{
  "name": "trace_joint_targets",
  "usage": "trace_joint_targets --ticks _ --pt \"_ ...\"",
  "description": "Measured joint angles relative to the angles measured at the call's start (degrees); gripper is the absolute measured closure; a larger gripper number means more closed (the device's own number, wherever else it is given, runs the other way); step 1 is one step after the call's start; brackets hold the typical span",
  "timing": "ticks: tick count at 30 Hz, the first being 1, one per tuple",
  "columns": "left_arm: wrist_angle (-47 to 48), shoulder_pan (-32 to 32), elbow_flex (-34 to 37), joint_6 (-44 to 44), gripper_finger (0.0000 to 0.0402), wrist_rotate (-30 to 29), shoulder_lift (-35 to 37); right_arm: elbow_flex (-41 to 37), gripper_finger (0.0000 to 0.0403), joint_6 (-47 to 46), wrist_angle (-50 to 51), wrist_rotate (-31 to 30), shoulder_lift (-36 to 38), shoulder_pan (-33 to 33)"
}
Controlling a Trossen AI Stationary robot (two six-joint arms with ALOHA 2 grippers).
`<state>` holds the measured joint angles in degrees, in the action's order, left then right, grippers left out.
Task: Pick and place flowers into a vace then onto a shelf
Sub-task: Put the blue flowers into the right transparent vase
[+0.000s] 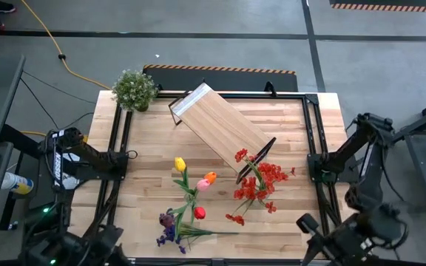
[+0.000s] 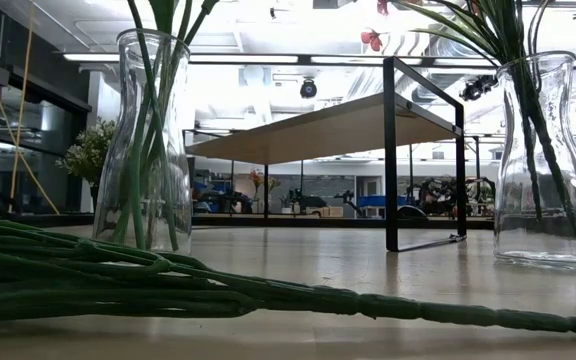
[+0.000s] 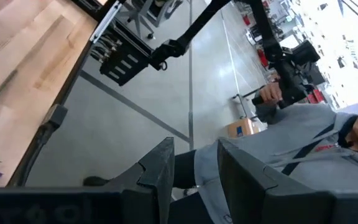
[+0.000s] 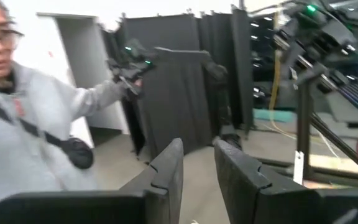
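Two glass vases (image 2: 153,140) (image 2: 538,160) on the counter (image 1: 287,214) hold green stems, while both hands (image 3: 194,168) (image 4: 197,171), moving outside it, gape slightly, empty

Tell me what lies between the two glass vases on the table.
In the low view, the shelf stands farther back between left vase and right vase; green stems lie in front.

Pale matt wood shelf (image 1: 221,127) on black metal frame; clear glossy glass vases (image 2: 154,140).
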<state>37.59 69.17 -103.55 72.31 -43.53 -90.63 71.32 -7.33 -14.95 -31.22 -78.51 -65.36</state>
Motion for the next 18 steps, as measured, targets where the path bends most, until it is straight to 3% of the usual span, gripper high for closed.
trace_joint_targets --ticks 9,18 --pt "0.37 3.45 0.00 -0.02 0.0245 -1.37 0.00 7.45 0.0320 -1.86 0.10 -7.93 -10.96 0.04" --pt "2.07 4.50 0.00 -0.02 0.0245 -0.74 0.00 11.33 0.0320 -4.13 0.53 -13.34 -17.44 1.29"
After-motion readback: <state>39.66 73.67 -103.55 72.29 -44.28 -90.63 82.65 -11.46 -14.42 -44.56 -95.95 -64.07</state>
